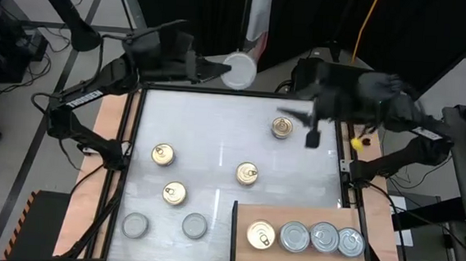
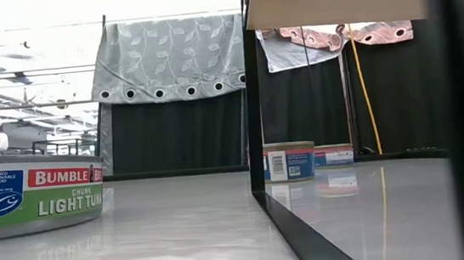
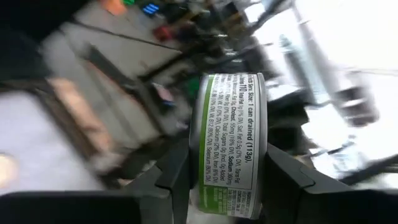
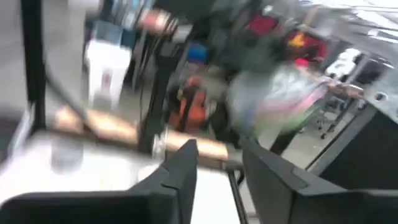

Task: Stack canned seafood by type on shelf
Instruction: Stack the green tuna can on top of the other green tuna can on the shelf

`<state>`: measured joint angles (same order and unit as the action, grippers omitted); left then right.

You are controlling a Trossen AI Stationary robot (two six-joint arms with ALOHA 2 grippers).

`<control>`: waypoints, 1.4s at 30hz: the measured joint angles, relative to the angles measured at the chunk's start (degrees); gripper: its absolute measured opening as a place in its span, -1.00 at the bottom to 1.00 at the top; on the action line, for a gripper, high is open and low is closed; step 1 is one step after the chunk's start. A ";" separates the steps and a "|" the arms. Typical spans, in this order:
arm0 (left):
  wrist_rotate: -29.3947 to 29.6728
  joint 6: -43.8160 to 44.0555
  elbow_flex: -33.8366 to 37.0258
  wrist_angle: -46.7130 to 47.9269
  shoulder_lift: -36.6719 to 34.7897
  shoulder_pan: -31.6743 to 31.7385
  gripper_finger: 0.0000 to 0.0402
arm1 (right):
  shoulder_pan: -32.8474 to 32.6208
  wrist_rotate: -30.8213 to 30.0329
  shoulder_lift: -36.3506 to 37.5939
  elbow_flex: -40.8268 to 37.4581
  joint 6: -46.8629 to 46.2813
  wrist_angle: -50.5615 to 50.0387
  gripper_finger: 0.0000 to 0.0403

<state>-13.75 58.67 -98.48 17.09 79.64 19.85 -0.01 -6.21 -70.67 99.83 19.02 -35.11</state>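
Note:
My left gripper point(image 1: 227, 68) is up by the table's far edge, left of the middle, shut on a can of seafood point(image 3: 229, 143) with a green and white label. My right gripper point(image 1: 303, 126) hovers blurred over the table's far right, beside a gold-topped can point(image 1: 282, 127), open with nothing between its fingers point(image 4: 186, 165). Gold-topped cans point(image 1: 163, 154) point(image 1: 174, 194) point(image 1: 247, 174) and two silver-topped cans point(image 1: 134, 225) point(image 1: 195, 225) sit flat on the white table. On the wooden shelf point(image 1: 309, 216) at the near right, one gold can point(image 1: 261, 235) and three silver cans point(image 1: 322, 237) sit in a row. My left gripper pinches the can between its two fingers point(image 3: 177, 177), one on each flat end, at the near side of the can point(image 3: 214, 186). The fingers point about level. The can is held about flat with its labelled side wall toward the wrist camera, lifted clear of the table.
Black rails frame the white table, with narrow wooden strips point(image 1: 109, 138) along both sides. The shelf's black edge point(image 1: 234, 229) stands up at its left side. In the low view a Bumble Bee tuna can point(image 2: 33, 196) sits close at the left. Bare table lies in the middle and far left.

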 joint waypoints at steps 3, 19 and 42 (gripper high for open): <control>-3.06 6.35 0.00 -2.78 0.04 -2.07 -0.30 | -3.06 -1.28 -0.71 0.07 7.17 -0.95 -0.20; -4.83 19.04 0.07 -3.30 2.31 -12.83 -0.30 | -18.23 -25.33 -2.50 0.13 34.91 1.80 0.23; 20.01 22.20 0.10 -23.05 12.36 -28.88 -0.30 | -30.25 -13.44 3.51 0.11 -92.35 -13.28 0.13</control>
<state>6.27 80.87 -98.38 -5.96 92.00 -9.04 -30.27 -19.64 -67.17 99.94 -73.33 -48.40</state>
